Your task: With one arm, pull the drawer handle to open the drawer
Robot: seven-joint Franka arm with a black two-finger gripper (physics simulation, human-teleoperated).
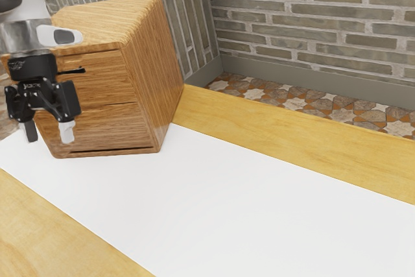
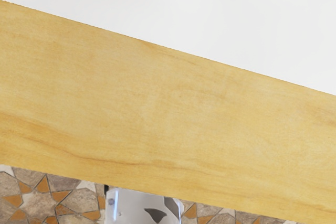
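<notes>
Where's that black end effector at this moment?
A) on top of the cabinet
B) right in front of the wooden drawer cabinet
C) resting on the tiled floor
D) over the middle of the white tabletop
B: the end effector hangs before the wooden drawer cabinet, at its front face, fingers apart and pointing down.

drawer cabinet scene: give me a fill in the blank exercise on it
The drawer cabinet's front edge sits on the ____ part of the table.
The gripper hangs in front of the cabinet, fingers pointing ____.
Its fingers stand apart, holding ____.
The wall behind is built of ____.
Missing words: white; down; nothing; brick
</notes>
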